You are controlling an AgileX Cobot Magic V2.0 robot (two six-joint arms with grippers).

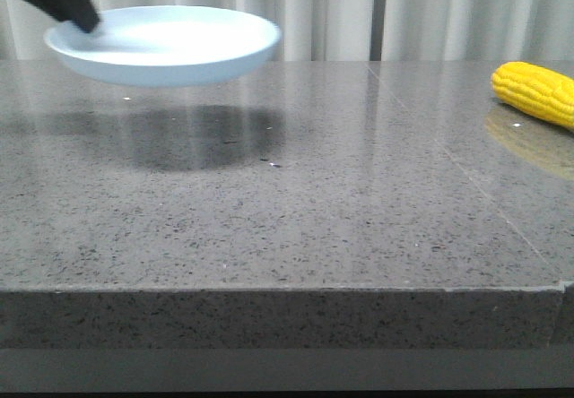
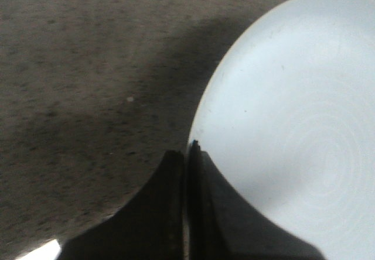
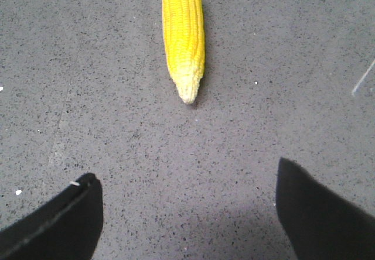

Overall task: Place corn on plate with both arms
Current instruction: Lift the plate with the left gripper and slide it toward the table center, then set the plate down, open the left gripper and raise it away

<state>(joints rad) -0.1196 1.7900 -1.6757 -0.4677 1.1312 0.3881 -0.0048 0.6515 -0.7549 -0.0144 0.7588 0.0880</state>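
The left end effector (image 1: 79, 17) holds the plate (image 1: 166, 44) above the table (image 1: 269, 210); corn (image 1: 535, 91) lies far right.

The grey speckled stone bench (image 1: 296, 201) is polished and reflective. The round pale blue-white plate (image 1: 170, 44) looks smooth, glossy. The bright yellow corn cob (image 3: 184, 34) is bumpy, kernel-ridged.
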